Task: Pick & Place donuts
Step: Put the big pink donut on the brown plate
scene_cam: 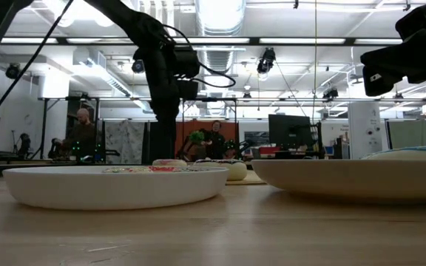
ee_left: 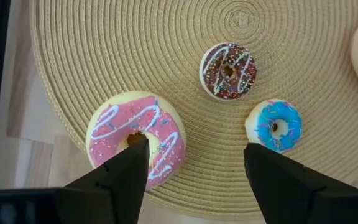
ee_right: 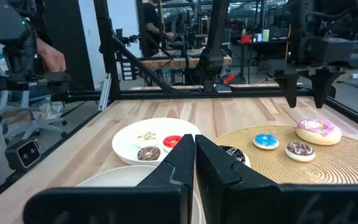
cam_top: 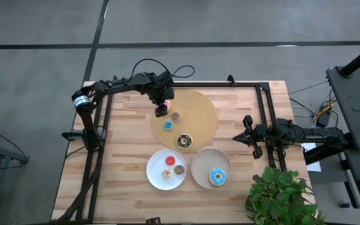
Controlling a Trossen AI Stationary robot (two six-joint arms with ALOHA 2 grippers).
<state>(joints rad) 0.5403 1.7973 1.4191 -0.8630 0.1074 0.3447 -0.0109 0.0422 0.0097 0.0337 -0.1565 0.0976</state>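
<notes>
My left gripper (cam_top: 162, 110) (ee_left: 194, 155) is open and hovers over the far left part of the round woven board (cam_top: 199, 106). It stands just above the pink donut (ee_left: 135, 137) (ee_right: 319, 130) without touching it, as the right wrist view (ee_right: 304, 93) shows from the side. A tiny brown sprinkled donut (ee_left: 227, 70) and a tiny blue one (ee_left: 274, 124) lie on the board beside it, and the dark chocolate donut (cam_top: 184, 141) lies at the board's near edge. The light blue donut (cam_top: 217, 177) lies in the cream plate (cam_top: 200, 169). My right gripper (ee_right: 194, 152) (cam_top: 237, 136) is shut and waits at the table's right side.
The white plate (cam_top: 158, 178) near the front edge holds three tiny donuts: tan (ee_right: 146, 135), brown (ee_right: 148, 153) and red (ee_right: 171, 142). A potted plant (cam_top: 280, 194) stands at the near right corner. A black frame rail (cam_top: 230, 83) runs along the far and right edges. People stand beyond the table.
</notes>
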